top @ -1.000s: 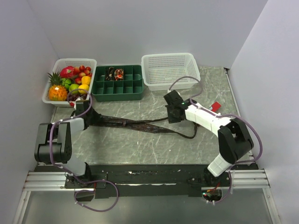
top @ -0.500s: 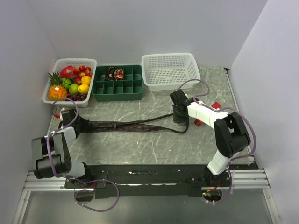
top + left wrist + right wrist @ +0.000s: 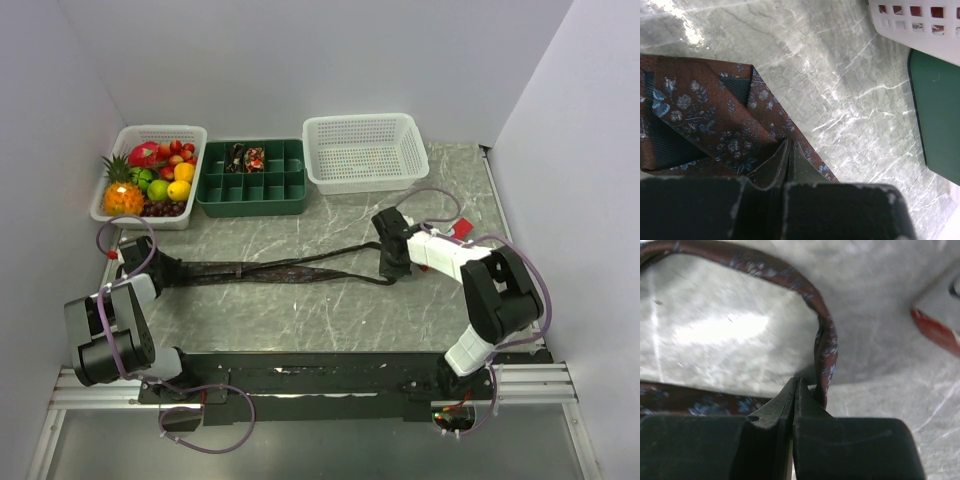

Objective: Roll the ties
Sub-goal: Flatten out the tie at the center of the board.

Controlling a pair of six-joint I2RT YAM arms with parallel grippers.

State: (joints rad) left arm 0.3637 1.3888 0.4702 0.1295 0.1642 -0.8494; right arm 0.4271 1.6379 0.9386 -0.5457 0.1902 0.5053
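Observation:
A dark brown tie (image 3: 280, 270) with small blue flowers lies stretched in a long line across the marble table. My left gripper (image 3: 160, 266) is shut on its wide pointed end at the far left. In the left wrist view the gripper (image 3: 790, 146) is closed over the tie (image 3: 700, 110), whose dark lining shows at a folded corner. My right gripper (image 3: 393, 268) is shut on the bend of the narrow part at the right. In the right wrist view the thin strip of tie (image 3: 826, 345) curves in a loop and runs down beside the closed gripper (image 3: 796, 384).
At the back stand a fruit basket (image 3: 118, 212), a green compartment tray (image 3: 250, 205) with two dark rolled bundles (image 3: 245, 157), and an empty white basket (image 3: 362, 180). A small red bar (image 3: 465, 228) lies just right of the right gripper, red bar (image 3: 935, 332).
The left gripper has moved left and nearer, the right gripper has moved right. The tie between them has been drawn out straighter and flatter.

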